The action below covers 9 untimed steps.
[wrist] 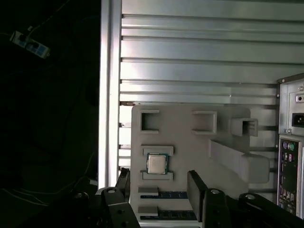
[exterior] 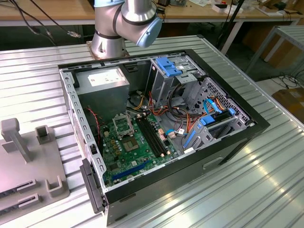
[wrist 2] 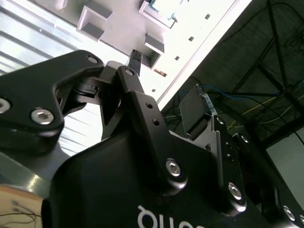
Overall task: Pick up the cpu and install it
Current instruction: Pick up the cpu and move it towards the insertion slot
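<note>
The cpu (wrist: pixel 156 164), a small square chip with a silvery face and greenish rim, lies flat in a recess of the grey fixture (wrist: pixel 190 142), held between two low brackets. In the first wrist view my gripper (wrist: pixel 160 187) hovers above the fixture, just beside the chip. It is open with nothing between its black fingers (wrist: pixel 196 187). The second wrist view shows the gripper (wrist 2: pixel 164 80) from behind, jaws spread. The metal-framed socket (exterior: pixel 124 124) sits on the green motherboard (exterior: pixel 137 147) inside the open computer case (exterior: pixel 237 137).
Dark memory sticks (wrist: pixel 166 194) lie in slots of the fixture near the chip, and a tall grey post (wrist: pixel 240 161) rises from it. The ribbed metal table (wrist: pixel 190 57) ends close to the fixture. The arm's base (exterior: pixel 109 38) stands behind the case. Cables and drive cages crowd the case.
</note>
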### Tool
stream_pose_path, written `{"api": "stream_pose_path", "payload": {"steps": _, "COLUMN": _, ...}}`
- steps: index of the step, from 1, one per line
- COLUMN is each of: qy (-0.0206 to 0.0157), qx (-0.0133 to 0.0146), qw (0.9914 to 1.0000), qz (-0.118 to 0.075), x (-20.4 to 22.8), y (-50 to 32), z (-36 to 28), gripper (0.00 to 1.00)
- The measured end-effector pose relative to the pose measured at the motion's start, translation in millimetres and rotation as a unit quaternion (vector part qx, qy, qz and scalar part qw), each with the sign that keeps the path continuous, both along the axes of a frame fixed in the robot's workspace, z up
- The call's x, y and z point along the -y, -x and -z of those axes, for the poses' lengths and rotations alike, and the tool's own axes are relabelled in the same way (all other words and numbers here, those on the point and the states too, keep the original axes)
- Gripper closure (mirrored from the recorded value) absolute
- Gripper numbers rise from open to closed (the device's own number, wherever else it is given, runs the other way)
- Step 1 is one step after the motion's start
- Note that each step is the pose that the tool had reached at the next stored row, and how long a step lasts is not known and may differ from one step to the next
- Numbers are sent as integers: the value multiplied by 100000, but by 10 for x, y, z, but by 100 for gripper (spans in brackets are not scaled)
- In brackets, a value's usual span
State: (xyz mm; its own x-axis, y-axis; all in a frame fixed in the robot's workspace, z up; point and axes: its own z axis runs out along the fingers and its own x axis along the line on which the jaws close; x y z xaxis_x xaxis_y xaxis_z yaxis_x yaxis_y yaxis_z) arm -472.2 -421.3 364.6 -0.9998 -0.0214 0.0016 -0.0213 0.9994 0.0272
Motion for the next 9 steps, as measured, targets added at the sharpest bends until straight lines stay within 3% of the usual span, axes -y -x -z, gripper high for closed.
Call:
{"api": "stream_pose_path", "payload": {"steps": 3, "qy": 430, "qx": -93, "qw": 99999, "qz": 132, "x": 6, "y": -1, "z": 30, "gripper": 40}}
{"api": "stream_pose_path", "payload": {"steps": 9, "qy": 683, "qx": -91, "qw": 99997, "qz": 164, "x": 9, "y": 5, "z": 110, "gripper": 40}}
